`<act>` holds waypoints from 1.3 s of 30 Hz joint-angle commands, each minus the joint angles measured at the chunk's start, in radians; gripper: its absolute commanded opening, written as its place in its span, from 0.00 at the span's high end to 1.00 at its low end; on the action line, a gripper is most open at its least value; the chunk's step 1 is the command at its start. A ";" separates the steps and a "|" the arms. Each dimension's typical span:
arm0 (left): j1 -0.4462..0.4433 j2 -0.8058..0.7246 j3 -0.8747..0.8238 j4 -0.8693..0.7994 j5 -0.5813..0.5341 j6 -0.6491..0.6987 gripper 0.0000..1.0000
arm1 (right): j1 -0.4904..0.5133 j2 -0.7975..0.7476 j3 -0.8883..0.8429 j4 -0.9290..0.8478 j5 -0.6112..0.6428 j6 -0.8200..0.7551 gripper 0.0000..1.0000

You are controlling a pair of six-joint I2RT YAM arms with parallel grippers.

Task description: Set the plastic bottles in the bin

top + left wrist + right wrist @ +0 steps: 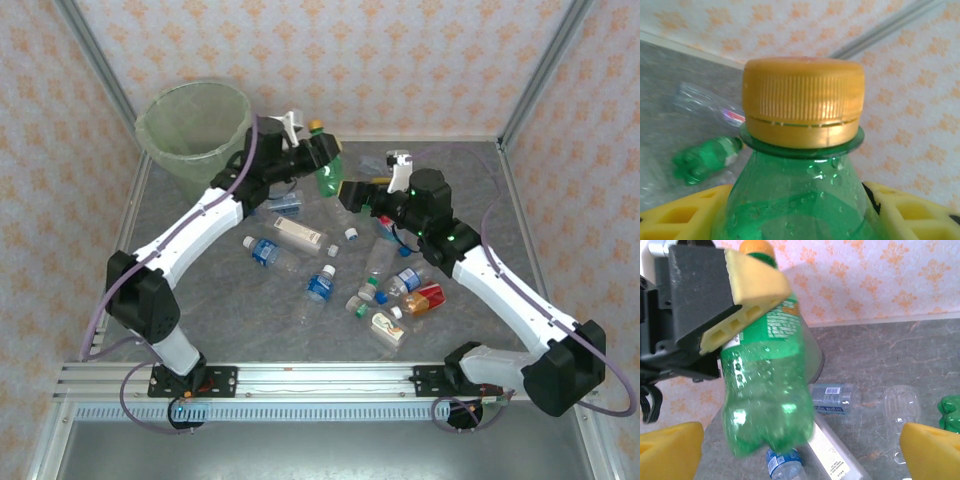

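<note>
Progress: early, no bottle discernible in the bin point(185, 165); many plastic bottles point(320, 285) lie loose on the bench point(470, 200) | left gripper point(322, 152): jaws clamped on upright green bottle point(769, 390), lifted, just right of bin | right gripper point(800, 455): jaws wide apart, empty, beside that bottle

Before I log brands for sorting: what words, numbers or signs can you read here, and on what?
Only the word "water" can be read.
On the green bottle, the label: white and orange print, blurred.
On the clear bottle: a barcode, digits too small.
On the blue-labelled bottle: "water", other print too small.
On the orange cap: nothing legible.
</note>
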 commanded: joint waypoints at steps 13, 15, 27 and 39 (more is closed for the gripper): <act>0.390 -0.153 0.208 -0.234 -0.089 0.087 0.45 | 0.005 -0.004 0.011 0.056 0.000 0.000 0.00; 0.432 -0.138 0.237 -0.261 -0.119 0.078 0.45 | 0.005 -0.005 0.013 0.051 -0.002 -0.001 0.00; 0.513 0.060 0.467 -0.427 -0.332 0.155 0.46 | 0.005 -0.052 -0.009 0.015 0.014 -0.002 0.00; 0.532 0.167 0.511 -0.516 -0.389 0.184 0.22 | 0.005 -0.070 -0.035 0.011 0.037 0.009 0.00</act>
